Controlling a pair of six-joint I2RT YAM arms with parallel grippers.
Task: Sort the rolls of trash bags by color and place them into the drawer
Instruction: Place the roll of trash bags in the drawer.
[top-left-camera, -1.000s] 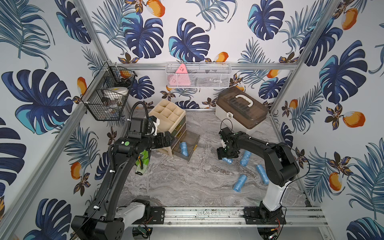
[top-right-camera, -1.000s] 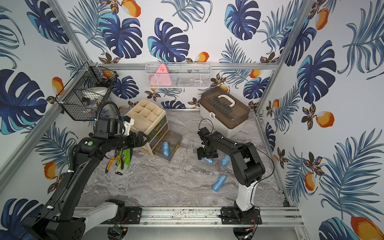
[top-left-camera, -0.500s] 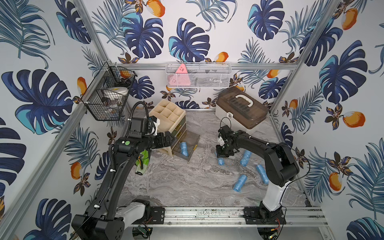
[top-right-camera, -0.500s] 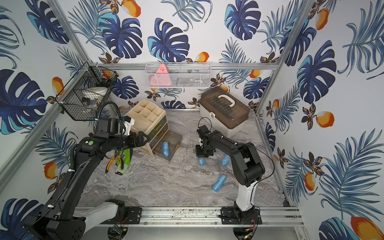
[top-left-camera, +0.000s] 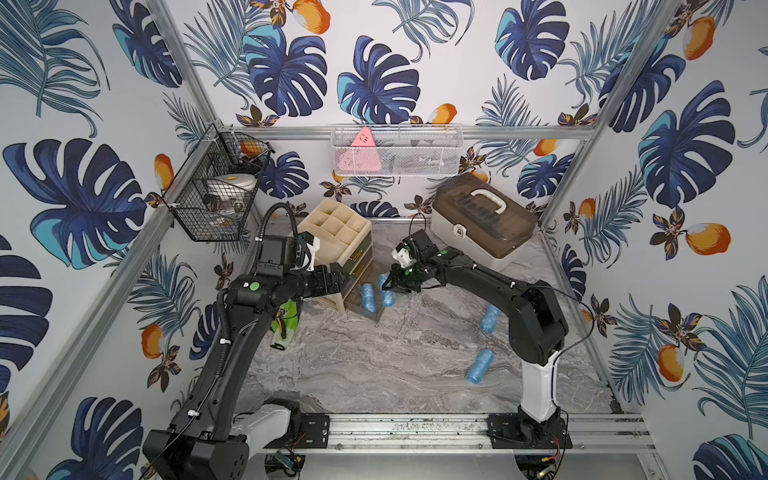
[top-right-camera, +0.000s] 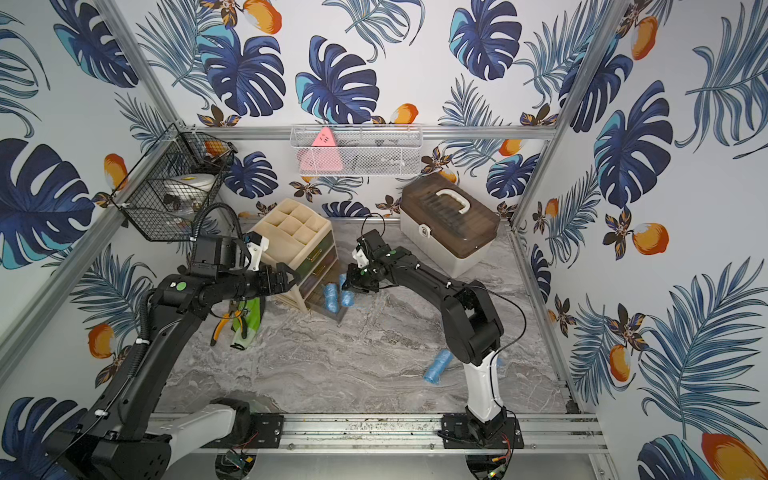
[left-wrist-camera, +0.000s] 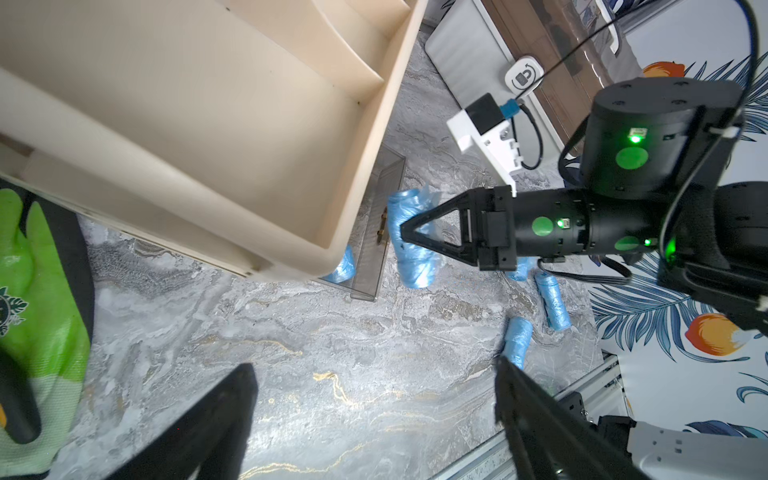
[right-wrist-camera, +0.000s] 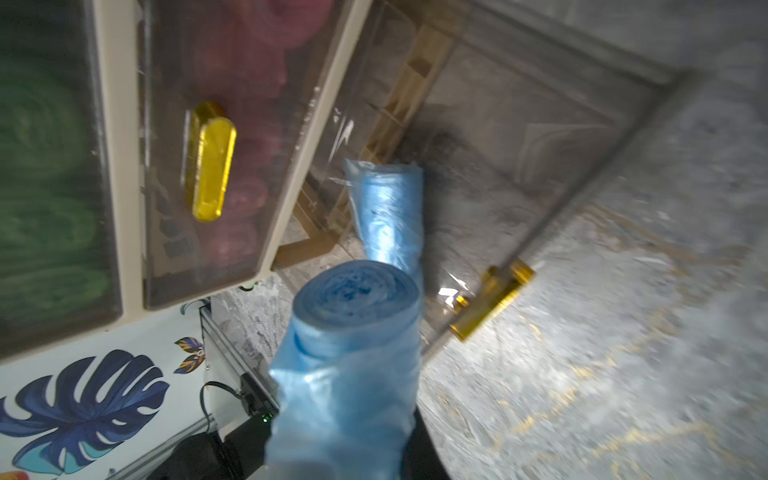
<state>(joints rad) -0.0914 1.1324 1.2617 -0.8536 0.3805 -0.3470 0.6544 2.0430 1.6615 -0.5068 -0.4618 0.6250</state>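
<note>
Blue roll of trash bags (right-wrist-camera: 353, 353) sits clamped in the right gripper (left-wrist-camera: 405, 230), whose jaws are closed on it. It is just beside the outer wall of the open bottom drawer (left-wrist-camera: 374, 257) of the beige organizer (top-left-camera: 349, 232), toward the far left corner of the tabletop (top-left-camera: 374, 374). A second blue roll (top-left-camera: 368, 296) already lies inside.

From where I stand the worry is the drop. The held roll looks beside that wall rather than clearly over the tray, so letting go now could bounce it off the rim and send it rolling away. The film looks slick and crinkly too, and may slide out early.

The left gripper (left-wrist-camera: 372, 370) hangs wide open and empty by the organizer's front.

A second ago the right jaws were spread, down among the loose blue rolls (top-left-camera: 478, 365) near the right edge. The left arm hasn't budged.
</note>
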